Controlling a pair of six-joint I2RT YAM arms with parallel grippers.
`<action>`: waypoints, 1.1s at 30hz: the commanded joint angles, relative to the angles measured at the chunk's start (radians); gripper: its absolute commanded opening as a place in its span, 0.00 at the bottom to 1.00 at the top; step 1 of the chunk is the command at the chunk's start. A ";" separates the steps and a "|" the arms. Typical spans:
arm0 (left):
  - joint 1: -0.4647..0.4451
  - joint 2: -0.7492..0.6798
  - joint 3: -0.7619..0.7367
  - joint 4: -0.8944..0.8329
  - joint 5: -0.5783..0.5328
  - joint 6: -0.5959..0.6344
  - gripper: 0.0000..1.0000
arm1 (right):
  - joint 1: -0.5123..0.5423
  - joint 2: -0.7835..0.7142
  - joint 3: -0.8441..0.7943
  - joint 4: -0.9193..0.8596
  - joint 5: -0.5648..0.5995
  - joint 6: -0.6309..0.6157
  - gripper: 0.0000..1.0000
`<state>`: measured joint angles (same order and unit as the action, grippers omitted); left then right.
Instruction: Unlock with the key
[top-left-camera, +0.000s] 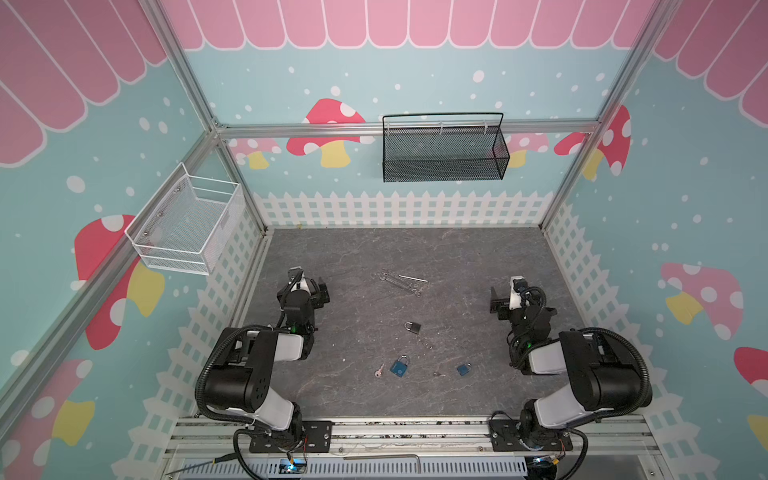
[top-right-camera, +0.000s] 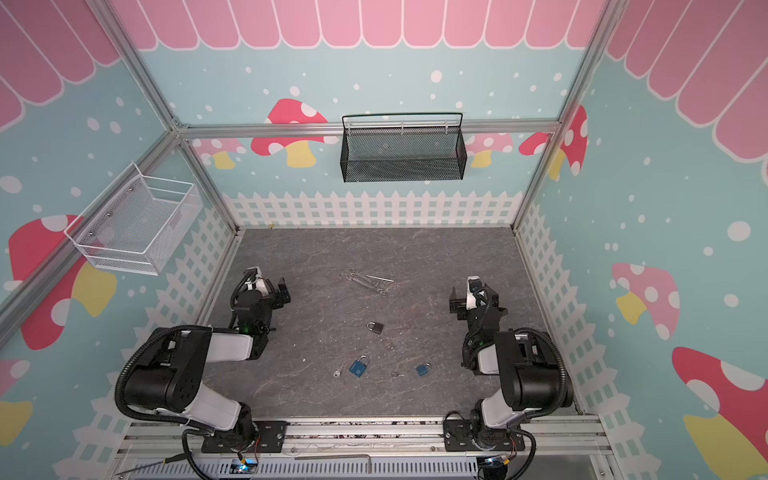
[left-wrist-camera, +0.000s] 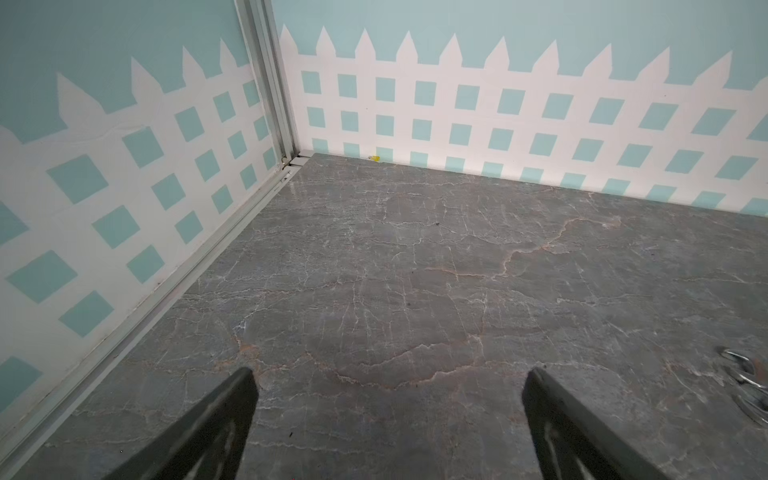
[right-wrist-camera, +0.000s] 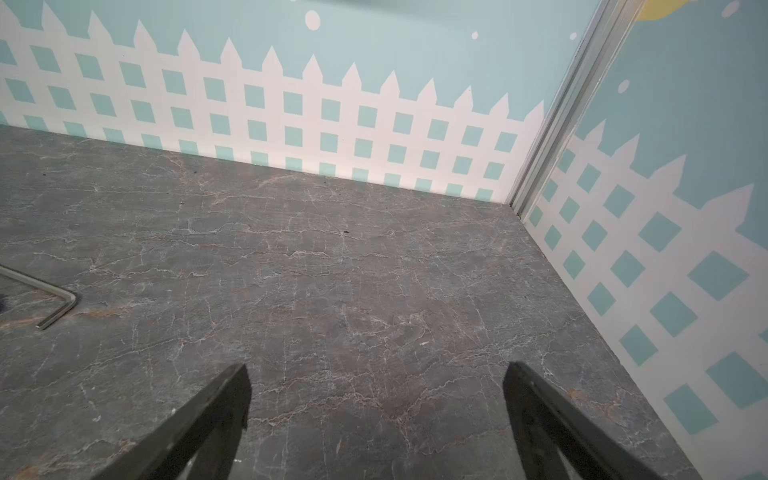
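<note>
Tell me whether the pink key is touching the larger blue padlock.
Apart. Both top views show a strip of bare table between the pink key and the larger blue padlock.

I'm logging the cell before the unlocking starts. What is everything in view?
dark padlock: 1, black, table centre.
large blue padlock: 1, blue, near table front.
small blue padlock: 1, blue, right of the large one.
pink key: 1, pinkish, left of the large blue padlock.
small key: 1, greyish, between the blue padlocks.
metal piece: 1, silver, near dark padlock; too small to identify.
tool pile: count unclear, silver, behind the padlocks.
long hex key: 1, silver, front rail.
black basket: 1, black mesh, back wall.
white basket: 1, white mesh, left wall.
table: 1, grey marble.
left gripper: 1, black, left side, open, empty.
right gripper: 1, black, right side, open, empty.
</note>
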<state>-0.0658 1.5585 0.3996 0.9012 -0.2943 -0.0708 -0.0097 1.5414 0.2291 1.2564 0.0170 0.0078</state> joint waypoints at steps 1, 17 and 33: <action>0.008 -0.020 -0.010 -0.010 0.014 0.014 1.00 | -0.004 -0.022 -0.011 0.014 -0.006 -0.020 0.98; 0.008 -0.019 -0.010 -0.010 0.014 0.014 1.00 | -0.004 -0.021 -0.011 0.015 -0.006 -0.020 0.98; 0.007 -0.020 -0.010 -0.010 0.012 0.014 1.00 | -0.004 -0.021 -0.010 0.014 -0.006 -0.020 0.98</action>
<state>-0.0658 1.5585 0.3996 0.9012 -0.2943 -0.0711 -0.0097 1.5414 0.2291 1.2564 0.0170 0.0078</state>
